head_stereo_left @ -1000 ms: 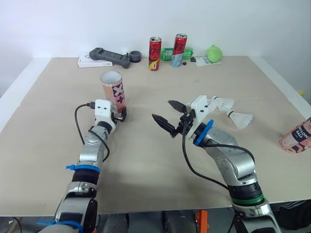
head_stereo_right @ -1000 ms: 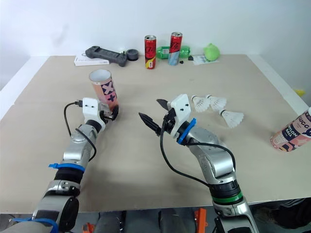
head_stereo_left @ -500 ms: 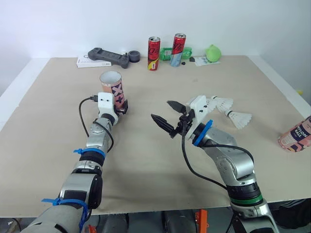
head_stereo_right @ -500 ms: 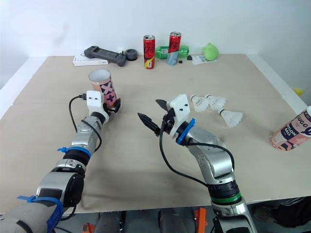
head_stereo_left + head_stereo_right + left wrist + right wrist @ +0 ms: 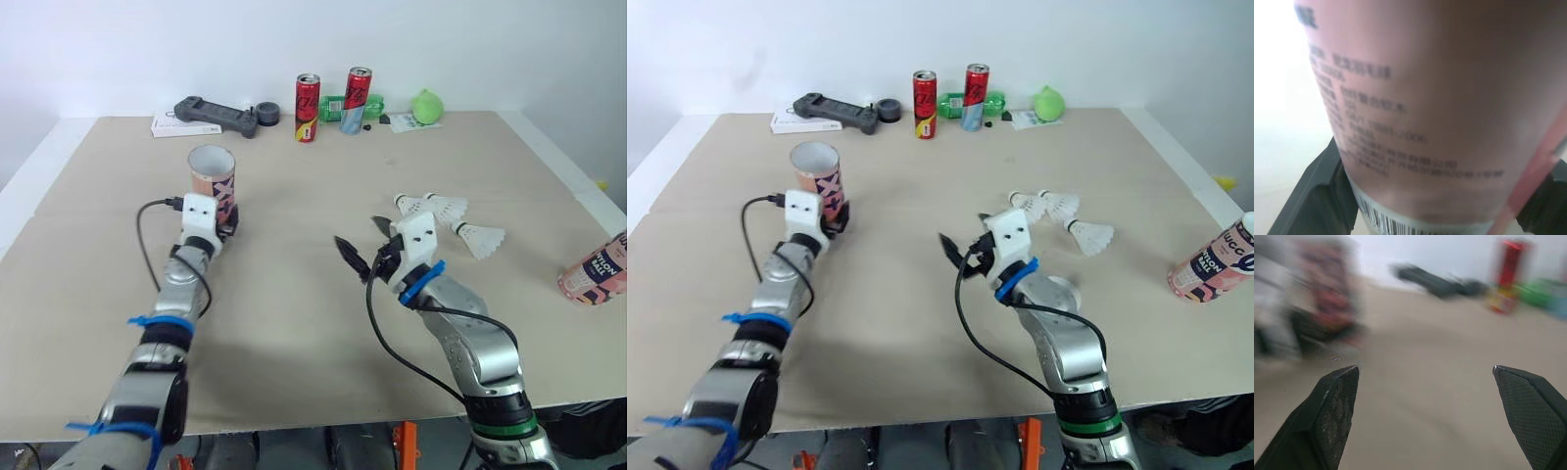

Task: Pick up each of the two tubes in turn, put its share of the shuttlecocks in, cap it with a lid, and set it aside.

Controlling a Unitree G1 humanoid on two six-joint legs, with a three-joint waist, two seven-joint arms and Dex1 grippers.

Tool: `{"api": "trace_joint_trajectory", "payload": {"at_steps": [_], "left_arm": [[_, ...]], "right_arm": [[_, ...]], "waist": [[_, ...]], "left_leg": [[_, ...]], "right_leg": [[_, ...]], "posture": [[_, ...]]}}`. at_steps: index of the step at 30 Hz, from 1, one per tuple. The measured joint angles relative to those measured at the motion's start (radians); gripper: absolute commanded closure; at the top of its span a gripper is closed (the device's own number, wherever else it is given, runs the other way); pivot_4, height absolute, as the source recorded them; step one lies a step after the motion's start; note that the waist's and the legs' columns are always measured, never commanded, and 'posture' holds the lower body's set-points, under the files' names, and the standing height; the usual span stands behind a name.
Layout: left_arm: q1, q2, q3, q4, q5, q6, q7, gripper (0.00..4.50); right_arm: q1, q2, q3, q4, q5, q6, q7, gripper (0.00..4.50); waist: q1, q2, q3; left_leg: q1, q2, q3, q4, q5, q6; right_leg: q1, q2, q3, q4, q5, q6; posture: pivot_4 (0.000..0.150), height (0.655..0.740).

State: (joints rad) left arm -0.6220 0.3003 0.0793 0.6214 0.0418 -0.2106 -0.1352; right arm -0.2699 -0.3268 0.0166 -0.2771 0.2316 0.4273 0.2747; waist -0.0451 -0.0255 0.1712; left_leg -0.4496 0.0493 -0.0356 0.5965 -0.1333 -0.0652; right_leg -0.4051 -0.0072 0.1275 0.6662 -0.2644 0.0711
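While our left jaws clamp the lower part of the pink tube (image 5: 212, 176), it stands upright with its open mouth up, over the left side of the counter (image 5: 294, 323). From the head views we cannot tell whether its base touches the surface. Our right jaws hang wide apart and empty above the middle of the counter, well apart from that tube. Three shuttlecocks (image 5: 439, 207) lie just beyond the right jaws and to their right, not touching them. We see a second tube (image 5: 598, 272), tilted, at the counter's right edge, far from both jaws. Along the far edge stand two cans (image 5: 308, 94), with a green bottle (image 5: 338, 105), a black controller (image 5: 217, 115) and a dark roll (image 5: 266, 115) near them.

From the left wrist, the tube's printed wall sits between the two left fingers (image 5: 1315, 196), one pressing on each side, with a barcode near its lower end.

From the right wrist, the right fingers (image 5: 1334, 411) stand far apart with bare counter between them. The held tube shows blurred beyond them, and a red can stands further off.
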Motion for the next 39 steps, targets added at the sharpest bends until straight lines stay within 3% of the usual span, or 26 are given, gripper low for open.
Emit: {"api": "trace_joint_trajectory", "payload": {"at_steps": [2,8,10,16,25,28,30,33,35,38,39], "left_arm": [[0.09,0.067,-0.043,-0.164,0.089,0.001,0.006,0.92],[0.209,0.202,-0.178,-0.389,0.341,-0.015,-0.012,0.92],[0.219,0.204,-0.186,-0.402,0.353,-0.016,-0.016,0.92],[0.241,0.227,-0.218,-0.464,0.422,-0.013,-0.028,0.92],[0.241,0.227,-0.221,-0.477,0.432,-0.004,-0.028,0.92],[0.241,0.227,-0.221,-0.477,0.432,-0.002,-0.028,1.0],[0.241,0.226,-0.221,-0.477,0.432,-0.001,-0.028,1.0],[0.241,0.225,-0.221,-0.476,0.432,-0.001,-0.028,1.0],[0.241,0.223,-0.222,-0.477,0.432,0.0,-0.028,1.0],[0.241,0.222,-0.226,-0.477,0.432,0.0,-0.028,1.0],[0.241,0.22,-0.23,-0.477,0.432,0.001,-0.028,1.0]], "right_arm": [[0.002,-0.001,-0.052,0.033,-0.032,0.001,-0.058,0.0],[-0.126,0.035,-0.083,0.24,-0.052,-0.032,-0.102,0.0],[-0.142,0.039,-0.088,0.267,-0.054,-0.04,-0.106,0.0],[-0.362,0.07,-0.133,0.602,-0.063,-0.114,-0.136,0.0],[-0.481,0.08,-0.14,0.892,-0.084,-0.224,-0.15,0.0],[-0.512,0.082,-0.146,0.957,-0.086,-0.261,-0.152,0.7],[-0.55,0.084,-0.153,1.03,-0.087,-0.292,-0.164,1.7],[-0.58,0.085,-0.166,1.085,-0.087,-0.322,-0.172,2.63],[-0.602,0.085,-0.179,1.136,-0.087,-0.352,-0.173,3.62],[-0.608,0.085,-0.179,1.169,-0.088,-0.377,-0.171,4.45],[-0.608,0.086,-0.18,1.178,-0.088,-0.393,-0.168,4.45]], "waist": [[0.0,0.0,0.0],[-0.002,0.0,0.0],[-0.002,0.001,0.001],[-0.003,0.001,0.001],[-0.004,0.001,0.001],[-0.004,0.001,0.001],[-0.004,0.001,0.001],[-0.004,0.001,0.001],[-0.004,0.001,0.001],[-0.004,0.001,0.001],[-0.004,0.001,0.001]], "left_leg": [[0.001,0.0,0.0,0.0,0.001,-0.001],[0.003,0.002,0.003,0.0,0.005,0.001],[0.003,0.002,0.004,0.0,0.006,0.002],[0.003,0.002,0.006,0.0,0.007,0.004],[0.003,0.002,0.005,-0.006,0.007,0.004],[0.003,0.002,0.005,-0.006,0.007,0.004],[0.003,0.002,0.005,-0.006,0.007,0.004],[0.003,0.002,0.005,-0.006,0.007,0.004],[0.003,0.002,0.005,-0.006,0.007,0.004],[0.003,0.002,0.005,-0.006,0.007,0.004],[0.003,0.002,0.005,-0.006,0.007,0.004]], "right_leg": [[0.0,0.0,0.0,0.0,0.0,0.0],[0.001,0.0,0.0,0.0,0.002,0.005],[0.001,0.0,0.001,0.0,0.003,0.004],[-0.001,0.0,0.001,0.0,0.006,0.005],[-0.002,0.0,0.002,0.0,0.004,0.003],[-0.002,0.0,0.002,0.0,0.004,0.003],[-0.002,0.0,0.002,0.0,0.004,0.003],[-0.002,0.0,0.002,0.0,0.004,0.003],[-0.002,0.0,0.002,0.0,0.004,0.003],[-0.002,0.0,0.002,0.0,0.004,0.002],[-0.002,0.0,0.002,0.0,0.004,0.002]], "posture": [[0.15,0.74],[0.15,0.74],[0.15,0.74],[0.15,0.74],[0.15,0.74],[0.15,0.74],[0.15,0.74],[0.15,0.74],[0.15,0.74],[0.15,0.74],[0.15,0.74]]}}
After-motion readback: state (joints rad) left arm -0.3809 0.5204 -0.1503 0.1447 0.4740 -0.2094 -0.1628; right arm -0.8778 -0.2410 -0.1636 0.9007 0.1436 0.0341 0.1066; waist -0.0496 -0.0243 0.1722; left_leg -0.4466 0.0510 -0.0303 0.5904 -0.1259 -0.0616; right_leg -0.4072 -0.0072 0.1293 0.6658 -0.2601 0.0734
